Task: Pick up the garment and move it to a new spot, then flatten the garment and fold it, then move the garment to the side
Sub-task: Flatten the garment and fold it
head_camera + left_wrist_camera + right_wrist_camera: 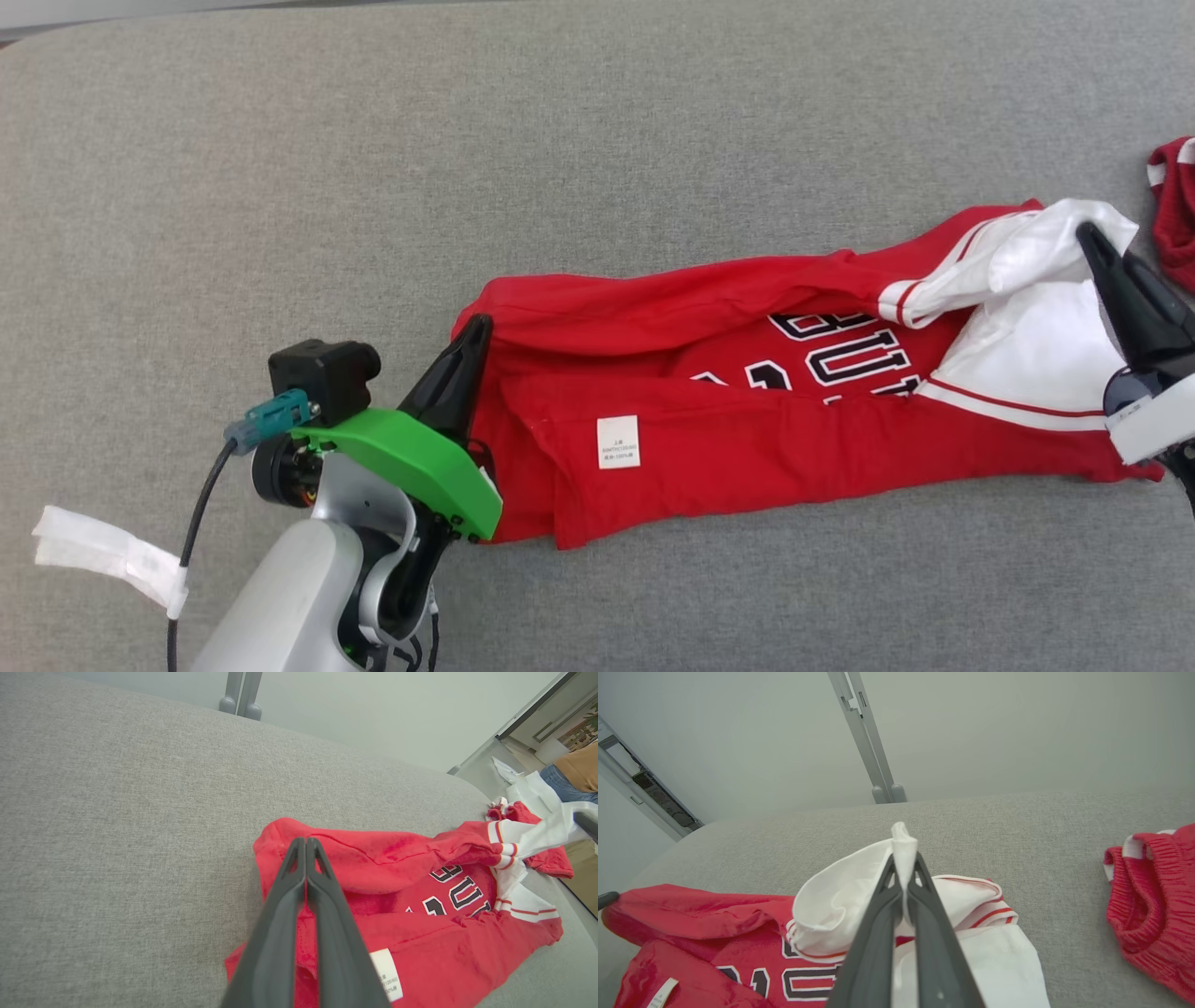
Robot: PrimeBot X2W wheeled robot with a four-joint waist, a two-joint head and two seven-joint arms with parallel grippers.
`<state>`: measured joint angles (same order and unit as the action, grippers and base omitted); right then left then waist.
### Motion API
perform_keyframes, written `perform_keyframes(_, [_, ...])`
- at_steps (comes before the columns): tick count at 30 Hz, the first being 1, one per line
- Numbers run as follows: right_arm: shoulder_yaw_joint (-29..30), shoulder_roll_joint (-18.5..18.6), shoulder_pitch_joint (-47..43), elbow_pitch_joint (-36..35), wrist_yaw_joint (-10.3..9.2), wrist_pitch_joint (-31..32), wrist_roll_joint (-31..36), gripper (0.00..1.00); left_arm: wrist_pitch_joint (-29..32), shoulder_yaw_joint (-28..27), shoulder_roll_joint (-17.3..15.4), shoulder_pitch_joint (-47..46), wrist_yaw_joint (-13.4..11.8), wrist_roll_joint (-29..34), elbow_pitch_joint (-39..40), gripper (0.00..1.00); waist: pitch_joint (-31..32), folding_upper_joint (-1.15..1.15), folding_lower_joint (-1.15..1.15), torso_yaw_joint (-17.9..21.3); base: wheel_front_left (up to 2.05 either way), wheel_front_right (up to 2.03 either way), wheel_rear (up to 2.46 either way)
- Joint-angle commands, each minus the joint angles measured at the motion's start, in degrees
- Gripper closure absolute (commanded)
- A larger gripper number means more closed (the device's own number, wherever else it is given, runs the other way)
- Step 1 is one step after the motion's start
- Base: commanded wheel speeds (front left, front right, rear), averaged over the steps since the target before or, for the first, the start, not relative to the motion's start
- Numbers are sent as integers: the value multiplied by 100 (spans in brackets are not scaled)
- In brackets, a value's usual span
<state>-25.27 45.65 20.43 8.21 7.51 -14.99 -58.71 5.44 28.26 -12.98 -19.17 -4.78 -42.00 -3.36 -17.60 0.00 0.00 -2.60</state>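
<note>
The garment (747, 439) is a red jersey with dark lettering, white sleeves and a white label. It lies stretched left to right across the grey padded surface (560, 140). My left gripper (478, 325) is shut at the garment's left end, pinching the red hem. In the left wrist view its gripper (306, 841) has the fingers pressed together over the red cloth (420, 952). My right gripper (1088, 231) is shut on the white sleeve at the right end. In the right wrist view a tuft of white cloth pokes out past the closed gripper (904, 858), with the jersey (714, 933) below it.
A second red ribbed piece of clothing (1176, 205) lies just right of the jersey, also seen as a red bundle (1153, 905). A metal post (873, 742) stands behind the surface. A person (579, 770) stands off the far right end.
</note>
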Motion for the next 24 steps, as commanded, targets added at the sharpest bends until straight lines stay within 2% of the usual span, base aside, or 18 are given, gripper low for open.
perform_keyframes(1, [103, -93, -205, -45, -5, -23, 63, 100, -28, -3, -41, 125, -34, -16, 49, 100, 162, 0, 0, 122, 0, 0, 0])
perform_keyframes(12, [301, -650, -820, 231, -5, 87, 492, 100, -13, 12, -167, 746, -188, -146, 316, 100, 334, 0, 0, 204, 0, 0, 0])
perform_keyframes(19, [168, -882, -959, 680, -5, 138, 593, 100, -73, 41, -214, 1100, -280, -182, 399, 100, 441, 0, 0, 212, 0, 0, 0])
perform_keyframes(24, [-117, -1035, -739, 1249, -5, 188, 879, 100, -48, 80, -173, 1388, -322, -293, 562, 100, 471, 0, 0, 231, 0, 0, 0])
